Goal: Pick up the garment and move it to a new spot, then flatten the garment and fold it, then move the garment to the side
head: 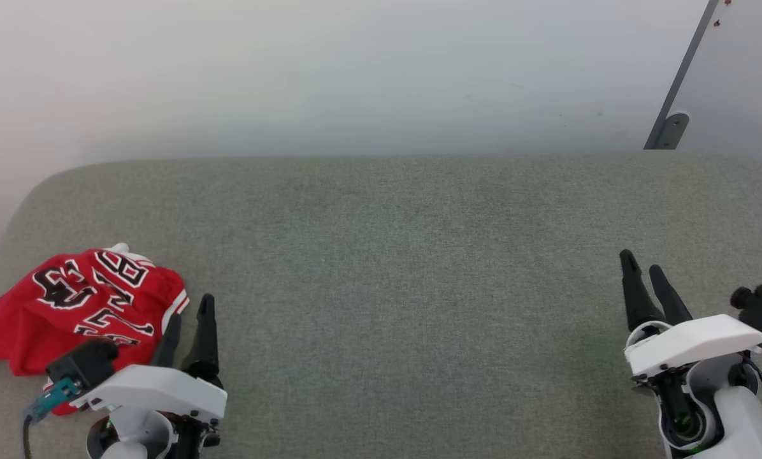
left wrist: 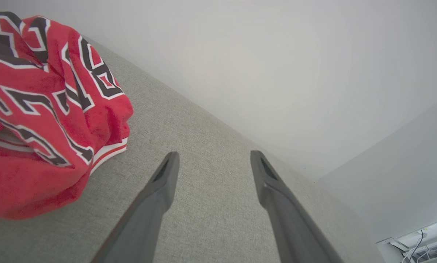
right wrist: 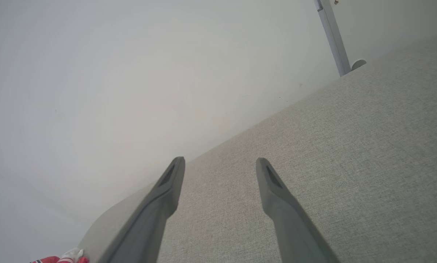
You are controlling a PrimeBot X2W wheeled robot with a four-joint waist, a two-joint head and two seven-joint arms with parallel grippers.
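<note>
A grey fabric-covered bench fills the lower part of the head view. Its far edge meets a white wall and its upper-left corner is rounded. A wide stretch of fabric lies open between the two hands. The garment, a crumpled red jersey with black, white-outlined lettering, sits at lower left near the bench's left edge. The left hand is just beside its striped hem, not touching, fingers spread wide and empty. The right hand, at lower right and well apart from it, is equally wide open and empty.
</note>
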